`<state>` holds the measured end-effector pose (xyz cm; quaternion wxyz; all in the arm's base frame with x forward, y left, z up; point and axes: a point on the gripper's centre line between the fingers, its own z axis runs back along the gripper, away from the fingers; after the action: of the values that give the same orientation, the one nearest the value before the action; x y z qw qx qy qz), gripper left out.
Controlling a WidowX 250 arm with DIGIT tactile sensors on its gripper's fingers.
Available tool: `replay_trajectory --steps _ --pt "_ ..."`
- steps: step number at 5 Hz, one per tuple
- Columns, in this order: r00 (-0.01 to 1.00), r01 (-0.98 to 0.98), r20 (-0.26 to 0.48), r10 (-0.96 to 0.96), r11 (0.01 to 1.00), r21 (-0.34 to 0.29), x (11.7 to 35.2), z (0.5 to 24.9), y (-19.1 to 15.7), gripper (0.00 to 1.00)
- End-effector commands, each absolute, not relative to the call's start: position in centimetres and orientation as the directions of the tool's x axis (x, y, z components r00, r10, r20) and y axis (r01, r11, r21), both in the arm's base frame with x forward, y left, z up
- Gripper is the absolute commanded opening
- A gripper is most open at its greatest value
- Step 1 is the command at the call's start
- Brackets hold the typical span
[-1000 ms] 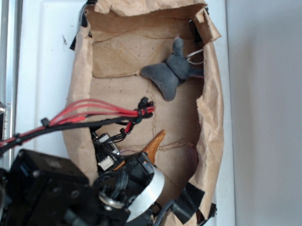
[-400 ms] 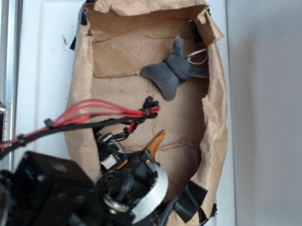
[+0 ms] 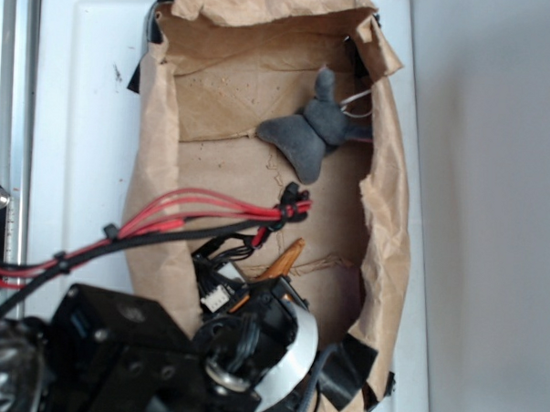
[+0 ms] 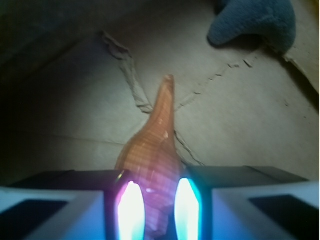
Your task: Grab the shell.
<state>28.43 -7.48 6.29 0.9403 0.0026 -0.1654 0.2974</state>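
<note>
**Shell between the jaws, tip pointing away**

Shell lies on the brown paper lining, wide ridged body nearest the wrist cam, long pointed tip aimed away toward the plush. Wrist view: gripper is low over it, w/ the two glowing fingertip pads flanking the shell's wide end, one each side. Pads look right up against the shell body, but glare hides the contact line, so can't tell if the jaws are actually clamped on it or just set close around it. Shell still appears to rest on the paper; no visible gap under it.

Exterior view: only the orange tip of the shell shows, poking out past the black wrist housing; rest is hidden by the arm. Red and black cable bundle runs across the paper to the wrist. Grey plush toy sits toward the far end of the paper-lined box, well apart from the shell. Paper walls stand crumpled around the floor area, w/ black tape at the near corner. White desk lies beside the box.
</note>
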Motion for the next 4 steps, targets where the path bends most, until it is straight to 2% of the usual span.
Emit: replay_trajectory --steps 1,2,3,4 --pt "0.76 -0.548 0.334 0.557 0.826 -0.132 28.6 7.8 -7.3 1.0" --pt "0.76 -0.548 0.334 0.557 0.826 -0.132 28.6 7.8 -7.3 1.0" --pt "0.776 -0.545 0.279 0.565 0.824 -0.155 29.2 9.0 -6.8 1.0" --pt "0.805 -0.533 0.218 0.552 0.834 -0.145 30.0 9.3 -6.5 1.0"
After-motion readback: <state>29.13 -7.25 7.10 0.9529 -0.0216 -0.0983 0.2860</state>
